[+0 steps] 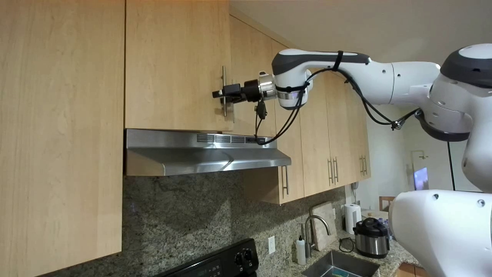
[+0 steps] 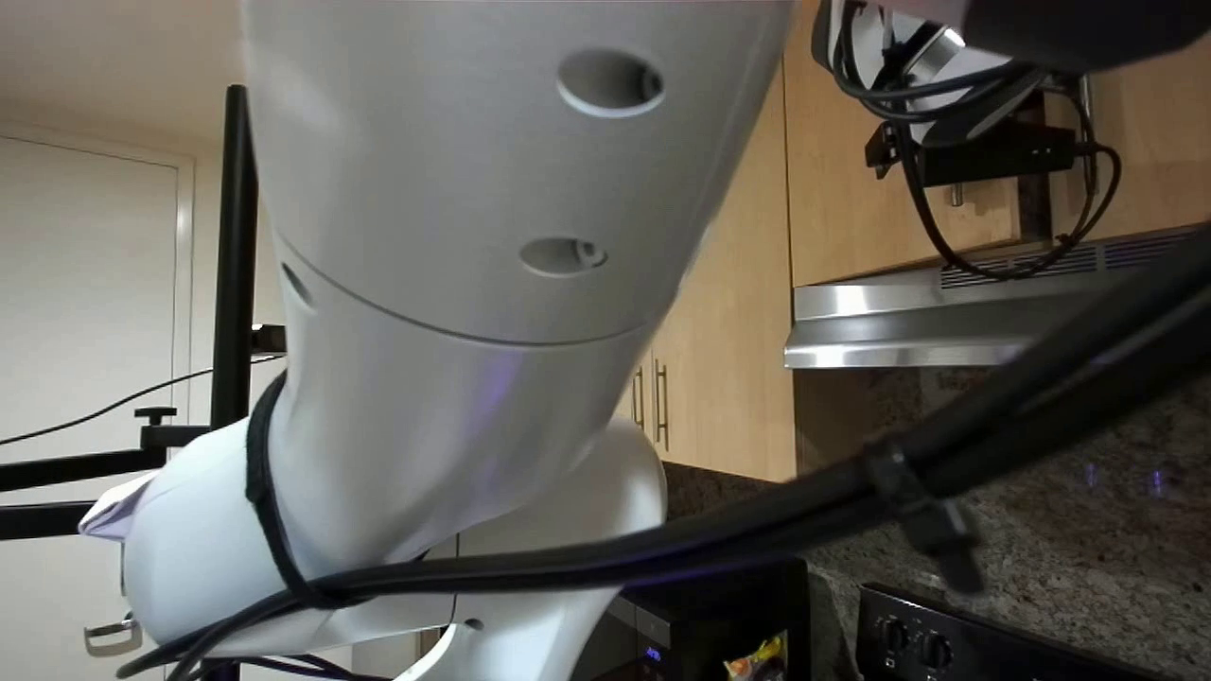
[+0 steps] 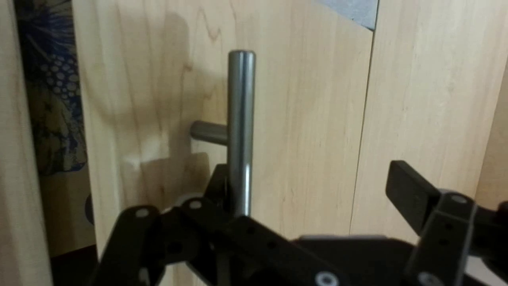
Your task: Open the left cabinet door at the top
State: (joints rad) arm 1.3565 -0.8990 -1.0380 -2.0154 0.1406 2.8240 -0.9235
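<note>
Black cables point(image 2: 804, 515), nearest of all in an exterior view, and right behind them the large white arm point(image 2: 492, 170). At the far end of this arm, the end effector point(image 3: 309, 174), with fingers point(image 3: 410, 194) spread widely apart. Holds nothing clamped. Between the two fingers, the upright steel bar handle point(image 3: 241, 111): just beside one finger, well apart from the other. Impossible to tell whether touching or only very near. Behind the handle, the left cabinet door point(image 1: 177, 65), directly above the range hood point(image 1: 246, 154) and standing slightly ajar along the handle side. Just beside, to the right in both exterior views, the twin door point(image 1: 250, 50). Deeper, between these two doors, some blue-patterned thing point(image 3: 59, 83) in the wrist view, too dark for recognising exactly. Below the hood, the black stove panel point(image 1: 226, 263), with the speckled stone wall point(image 1: 184, 207) behind. Farther away, on the counter point(image 1: 398, 250), a pressure cooker point(image 1: 371, 240) and, even more distant, a roll of paper towels point(image 1: 352, 219).
</note>
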